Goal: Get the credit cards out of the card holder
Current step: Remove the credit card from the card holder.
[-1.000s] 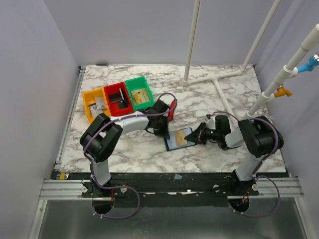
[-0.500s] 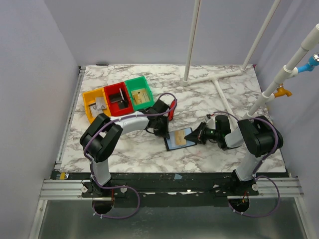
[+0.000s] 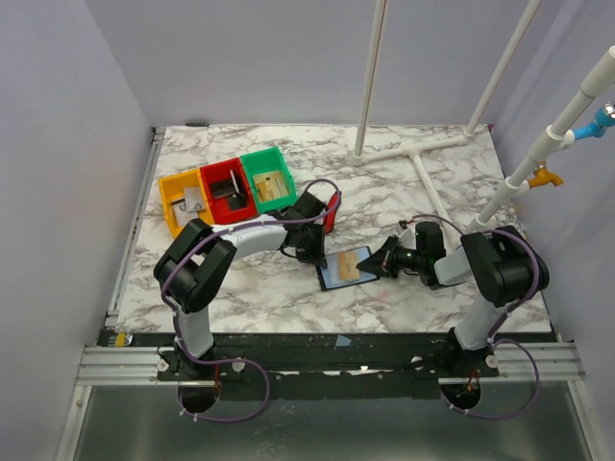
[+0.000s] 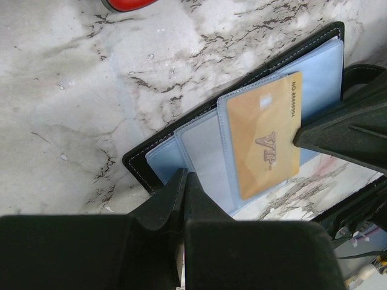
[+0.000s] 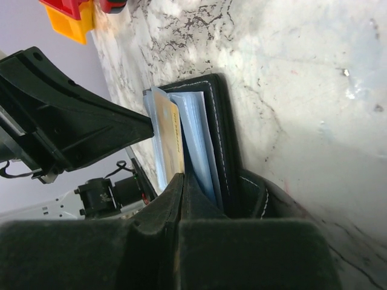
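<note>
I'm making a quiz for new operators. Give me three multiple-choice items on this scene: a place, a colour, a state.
1. Where does the card holder lie? A in a drawer; B on the table between the left gripper and right gripper; C on the floor.
2. What colour is the VIP card? A gold; B red; C green.
3. The card holder is: A folded shut; B lying open; C standing on edge.
Answers: B, the top view shows it on marble between both arms' tips; A, the left wrist view shows gold; B, its bluish pockets face up.
</note>
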Robot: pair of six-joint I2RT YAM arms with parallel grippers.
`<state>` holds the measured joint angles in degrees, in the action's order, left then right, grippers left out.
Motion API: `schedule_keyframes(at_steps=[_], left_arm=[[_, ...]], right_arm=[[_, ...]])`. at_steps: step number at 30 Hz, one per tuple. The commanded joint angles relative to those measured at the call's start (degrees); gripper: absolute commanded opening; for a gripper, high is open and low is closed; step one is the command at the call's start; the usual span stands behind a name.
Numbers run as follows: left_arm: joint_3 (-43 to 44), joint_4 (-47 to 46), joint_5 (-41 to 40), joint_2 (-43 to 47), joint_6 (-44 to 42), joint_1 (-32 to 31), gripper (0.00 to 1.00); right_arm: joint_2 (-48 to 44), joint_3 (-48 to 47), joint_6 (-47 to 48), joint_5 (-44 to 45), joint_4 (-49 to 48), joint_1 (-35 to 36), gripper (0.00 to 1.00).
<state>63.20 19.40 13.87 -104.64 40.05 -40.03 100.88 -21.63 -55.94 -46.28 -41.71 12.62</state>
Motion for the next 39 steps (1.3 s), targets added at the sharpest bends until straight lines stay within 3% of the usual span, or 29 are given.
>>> schedule_keyframes(at_steps=[1,28,39], left_arm=[[-1.18,5.18,-3.05,-1.97,-2.08,0.90,0.00],[0.56,6.24,-2.73,-0.66,-3.01,1.36,0.00],[2.46,7.09,-1.48,1.12,-2.96,1.36,0.00]], right_arm=[[-3.54,0.27,3.99,3.02,6.12,-1.38,0.01],[-18.67,0.03,10.19,9.30,23.60,-4.80,0.01],[-21.86,-1.72,9.99,8.00,26.81,-4.89,0.01]])
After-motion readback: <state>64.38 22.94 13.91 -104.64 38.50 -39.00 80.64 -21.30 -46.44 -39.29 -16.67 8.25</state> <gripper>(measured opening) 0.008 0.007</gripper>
